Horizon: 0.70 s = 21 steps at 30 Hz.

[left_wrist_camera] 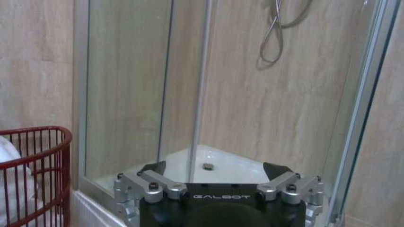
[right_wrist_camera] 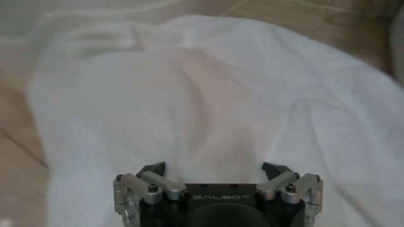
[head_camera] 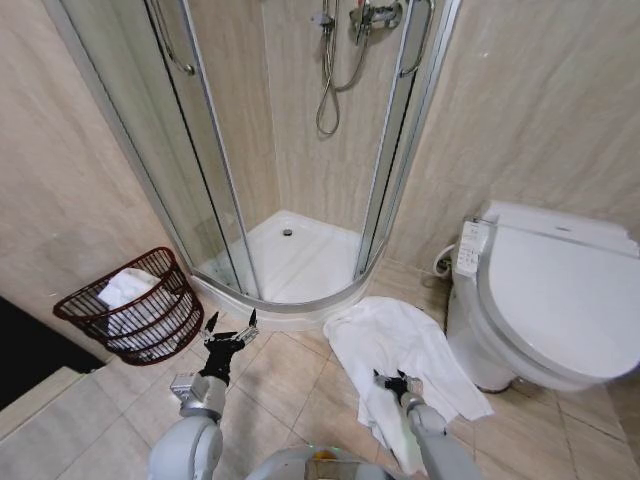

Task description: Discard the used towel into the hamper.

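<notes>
Tiled bathroom floor (head_camera: 280,375) before a glass shower stall (head_camera: 290,150). Used towel (head_camera: 400,350) still spread out at five o'clock, not yet lifted. Right gripper (head_camera: 397,381) low over it, jaws wide, empty. Left gripper (head_camera: 230,328) also wide, near the hamper (head_camera: 135,305) at nine o'clock. Hamper's white contents hard to identify.

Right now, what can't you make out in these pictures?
- Head view: hamper bottom, hidden by white cloth inside.
- Head view: floor under the towel.
- Right wrist view: towel edges, blurred.
- Left wrist view: hamper cut off by the frame.
</notes>
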Motion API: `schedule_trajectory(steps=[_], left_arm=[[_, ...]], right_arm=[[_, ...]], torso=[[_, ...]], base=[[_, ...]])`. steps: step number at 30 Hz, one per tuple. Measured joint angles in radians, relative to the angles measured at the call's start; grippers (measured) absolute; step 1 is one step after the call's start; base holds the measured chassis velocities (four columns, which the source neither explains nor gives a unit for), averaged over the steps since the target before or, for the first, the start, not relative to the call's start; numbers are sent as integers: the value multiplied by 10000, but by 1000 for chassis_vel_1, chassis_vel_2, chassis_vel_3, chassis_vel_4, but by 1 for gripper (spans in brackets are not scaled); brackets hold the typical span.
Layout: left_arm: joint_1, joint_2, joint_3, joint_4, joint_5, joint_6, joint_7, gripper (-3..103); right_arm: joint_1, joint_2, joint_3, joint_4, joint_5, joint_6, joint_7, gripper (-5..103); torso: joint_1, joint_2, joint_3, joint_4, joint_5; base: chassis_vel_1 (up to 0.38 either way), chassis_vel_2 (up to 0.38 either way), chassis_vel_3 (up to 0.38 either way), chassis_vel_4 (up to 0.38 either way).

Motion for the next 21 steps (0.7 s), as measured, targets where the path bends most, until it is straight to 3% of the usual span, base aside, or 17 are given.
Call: schedule_trajectory(steps=[7, 16, 19, 21], left_arm=[[0, 0, 0, 0, 0, 1, 0, 100], [0, 0, 0, 0, 0, 0, 0, 100], [0, 0, 0, 0, 0, 0, 0, 100], [0, 0, 0, 0, 0, 0, 0, 100]], right_arm=[[248, -109, 122, -541, 169, 18, -568, 97], [217, 16, 75, -247, 410, 146, -825, 75], [32, 49, 61, 114, 522, 147, -864, 59], [6, 55, 65, 144, 531, 154, -868, 55]], torso=[[0, 1, 0, -3, -2], [1, 1, 1, -2, 1], [1, 1, 1, -2, 1], [1, 1, 1, -1, 0]], base=[[0, 0, 0, 0], [0, 0, 0, 0], [0, 0, 0, 0], [0, 0, 0, 0]])
